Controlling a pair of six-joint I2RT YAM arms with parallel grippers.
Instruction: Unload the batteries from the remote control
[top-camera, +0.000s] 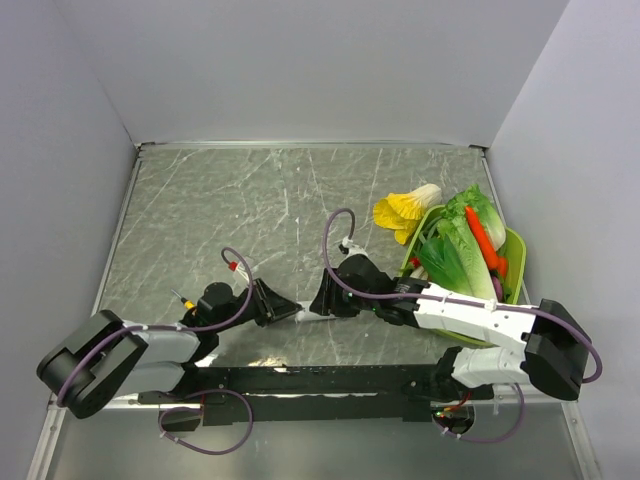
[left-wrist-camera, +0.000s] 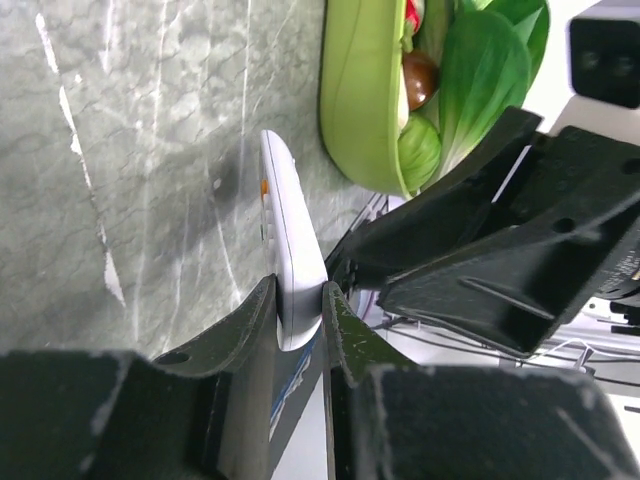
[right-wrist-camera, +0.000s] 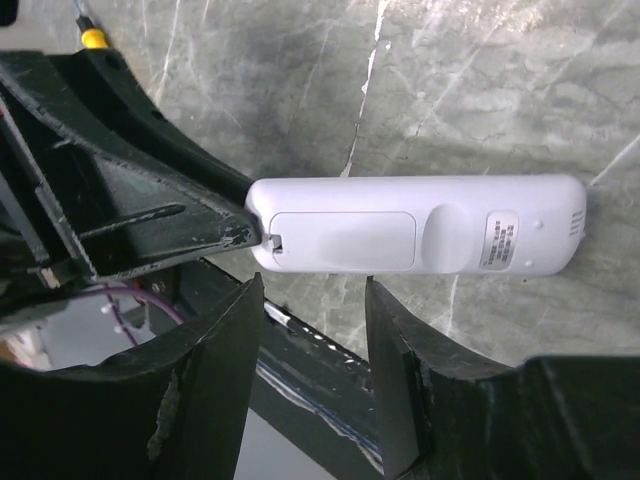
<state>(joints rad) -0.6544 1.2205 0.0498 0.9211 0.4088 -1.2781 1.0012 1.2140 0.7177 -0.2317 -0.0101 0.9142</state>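
bottom of the left wrist view: my left gripper (left-wrist-camera: 298, 305) pinches 1 end of the remote control (left-wrist-camera: 285, 230), which stands on edge over the table (left-wrist-camera: 130, 150). my right gripper (right-wrist-camera: 312, 290) hangs spread beside it, touching nothing. the battery cover (right-wrist-camera: 345, 240) looks seated, so the batteries are hidden. step, i judge: opening the compartment. next calls for a right fingertip at the cover's notch. upper right, beyond: green basket (left-wrist-camera: 350, 110).

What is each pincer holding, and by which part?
Left pincer clamps the remote by its battery-cover end. Right pincer is open, holding nothing.
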